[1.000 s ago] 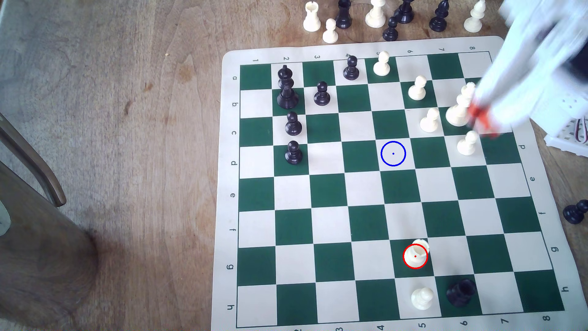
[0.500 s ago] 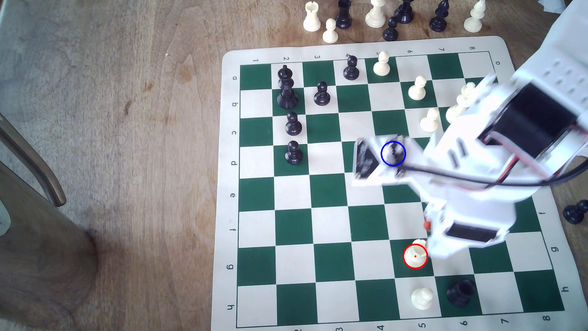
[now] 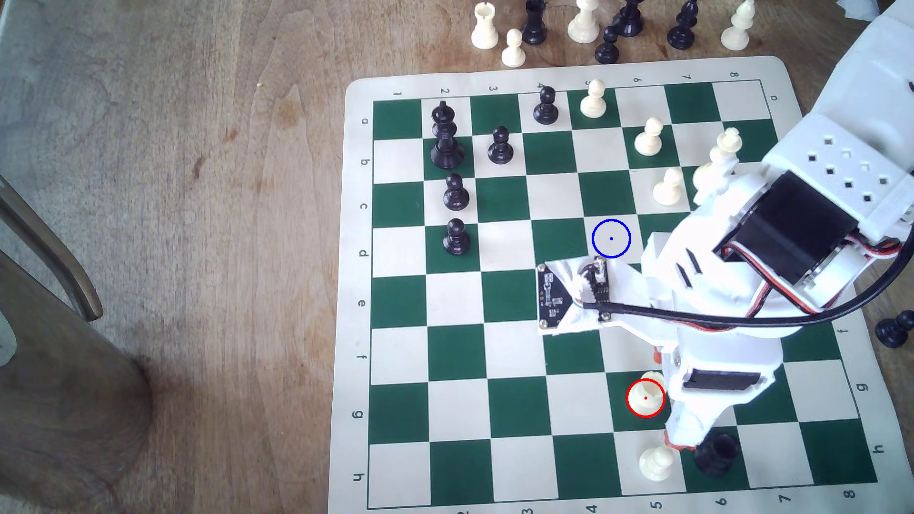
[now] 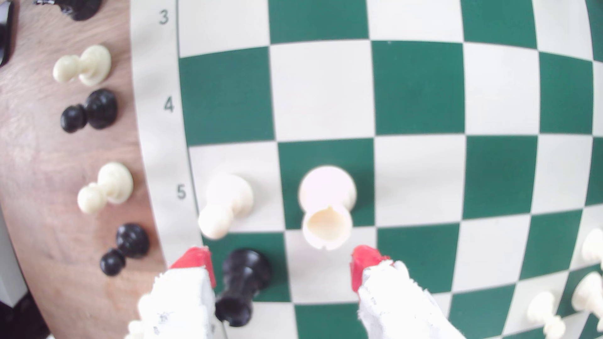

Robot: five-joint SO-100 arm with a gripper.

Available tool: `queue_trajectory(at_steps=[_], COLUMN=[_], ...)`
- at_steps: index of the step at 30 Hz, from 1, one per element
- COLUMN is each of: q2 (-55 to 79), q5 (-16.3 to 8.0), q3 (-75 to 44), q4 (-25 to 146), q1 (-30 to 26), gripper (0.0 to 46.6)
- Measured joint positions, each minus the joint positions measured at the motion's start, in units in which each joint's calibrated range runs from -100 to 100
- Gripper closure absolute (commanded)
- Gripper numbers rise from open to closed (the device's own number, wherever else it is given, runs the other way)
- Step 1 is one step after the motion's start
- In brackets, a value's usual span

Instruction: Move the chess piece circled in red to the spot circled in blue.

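wrist: tool (image 4: 280, 264) spread wide, gripping nothing; white rook (image 4: 327, 208) beside it | exterior: blue-ringed spot (image 3: 611, 238) bare

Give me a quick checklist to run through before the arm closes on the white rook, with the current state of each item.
1. Gripper open: ok, the red-tipped fingers stand well apart.
2. White rook upright on its red-ringed green square: ok.
3. Rook between the fingers: not ok, in the wrist view the rook lies ahead of the tips, not between them.
4. Neighbours out of the way: not ok, the black rook sits between the fingers, close to one.
5. White pawn apart from the rook: ok, on the next square.
6. Blue-ringed square free: ok, no piece on it.
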Motion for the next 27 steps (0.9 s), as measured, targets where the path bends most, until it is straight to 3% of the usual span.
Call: queue_trajectory(at_steps=[15,27], q2=[1.84,3.44], q5=[0.73,0.44], q3=[3.89,4.70], q4=[-4.38,-5.42], q1=[3.32,1.62], gripper=[28.1,29.1])
